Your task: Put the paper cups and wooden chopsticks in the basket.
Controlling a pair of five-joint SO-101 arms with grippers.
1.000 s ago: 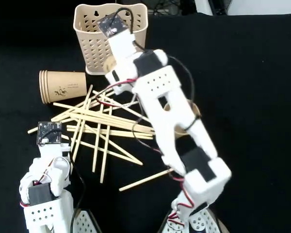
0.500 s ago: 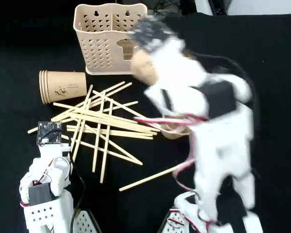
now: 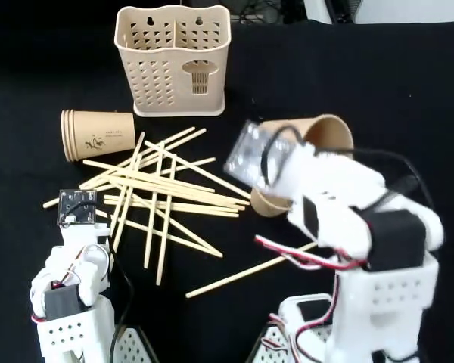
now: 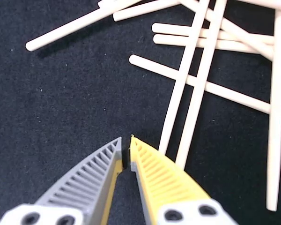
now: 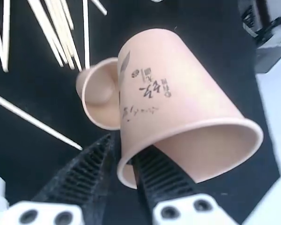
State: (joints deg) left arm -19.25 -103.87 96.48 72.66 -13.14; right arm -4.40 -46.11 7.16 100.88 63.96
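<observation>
My right gripper (image 5: pixel 124 152) is shut on the rim of a paper cup (image 5: pixel 178 112), one finger inside and one outside. In the high view this cup (image 3: pixel 321 136) hangs tilted above the table, right of the chopsticks, with the right gripper (image 3: pixel 291 151) at it. A second cup (image 3: pixel 266 203) lies on the cloth just beneath, also seen as the cup (image 5: pixel 99 101) behind the held one. A stack of cups (image 3: pixel 98 134) lies at the left. Wooden chopsticks (image 3: pixel 159 189) are scattered mid-table. The beige basket (image 3: pixel 174 64) stands at the back. My left gripper (image 4: pixel 126 140) is shut, empty, beside chopsticks (image 4: pixel 198 93).
A single chopstick (image 3: pixel 242 272) lies apart near the front, between the two arm bases. The left arm (image 3: pixel 72 287) stands at the front left. Black cloth (image 3: pixel 408 98) covers the table, with open room at the right.
The right arm has swung back from over the basket toward the front right, with the paper cup still in its gripper. The left arm has not moved.
</observation>
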